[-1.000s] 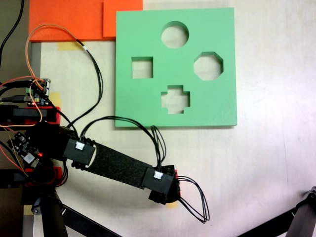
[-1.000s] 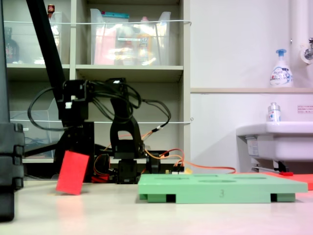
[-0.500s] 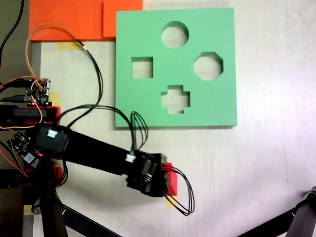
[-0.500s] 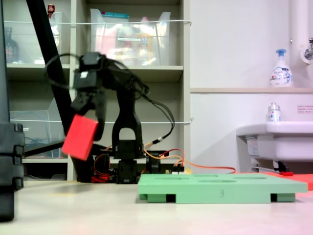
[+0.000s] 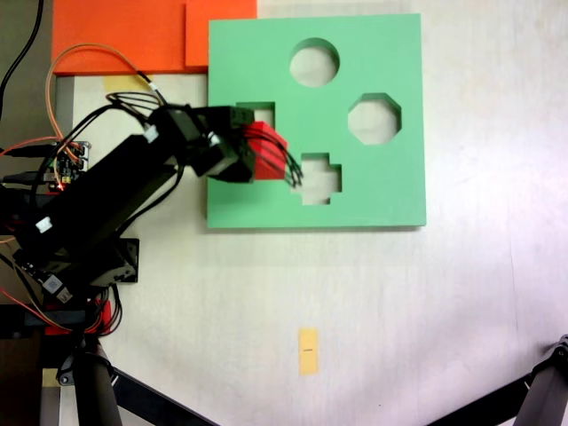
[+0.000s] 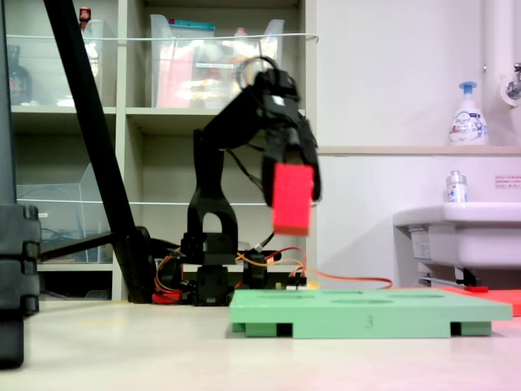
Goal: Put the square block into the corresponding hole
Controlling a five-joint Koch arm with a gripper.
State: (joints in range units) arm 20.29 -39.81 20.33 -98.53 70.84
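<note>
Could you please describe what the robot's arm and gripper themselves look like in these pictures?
The arm is built of blocky matte black segments, with a small white connector on top of a segment in the first exterior view. Thin black cables loop loosely along it and past the gripper, which is black too. At its base sit red parts and a small circuit board, fed by orange wires.

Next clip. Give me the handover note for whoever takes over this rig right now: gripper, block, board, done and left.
Gripper: shut on the red cube, held in the air well above the green foam board.
From above, the cube hangs over the board's left part, overlapping the square cutout and partly hiding it.
Done: cube picked up and carried over the board.
Left: line it up with the square cutout, lower, release.
The yellow paper strip lies on the table, apart.
</note>
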